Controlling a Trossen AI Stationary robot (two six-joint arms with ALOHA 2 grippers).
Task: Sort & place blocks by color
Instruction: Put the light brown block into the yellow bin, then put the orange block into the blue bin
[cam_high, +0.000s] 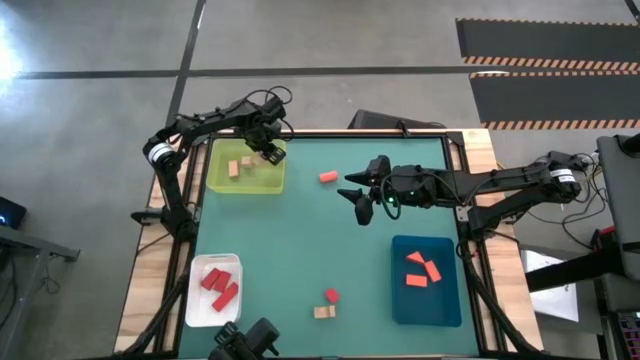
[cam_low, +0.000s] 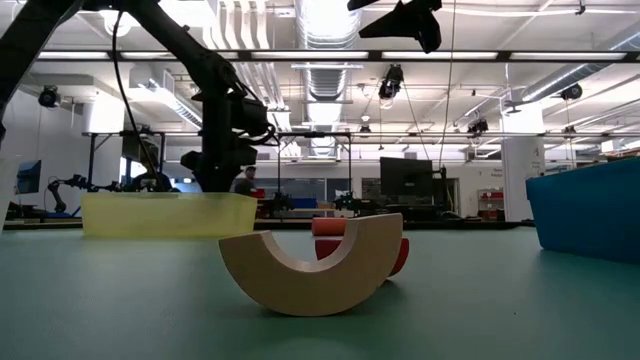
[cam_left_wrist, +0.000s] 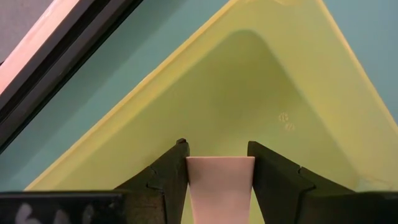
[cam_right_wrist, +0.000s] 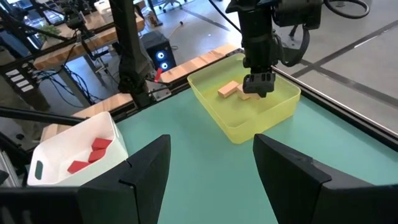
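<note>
Up in the upper left of the high view, the left gripper (cam_high: 270, 152) hangs over the far right corner of the yellow-green tray (cam_high: 225, 183), its fingers (cam_left_wrist: 165, 180) clamped on a pale tan block (cam_left_wrist: 220, 186) that shows between them in the left wrist view. Two more tan blocks (cam_high: 239, 165) lie inside that tray. Near the middle of the frame, the right gripper (cam_high: 357, 203) hovers above the bare green table (cam_high: 300, 240) with its fingers spread apart and nothing between them. An orange-salmon block (cam_high: 328, 177) lies alone on the table right of the yellow-green tray. At lower left, the white tray (cam_high: 196, 302) holds deep red blocks (cam_high: 220, 287). At lower right, the blue tray (cam_high: 447, 300) holds orange-salmon pieces (cam_high: 422, 270). Low in the centre, a red block (cam_high: 331, 296) sits just beside a tan arch block (cam_high: 323, 312).
</note>
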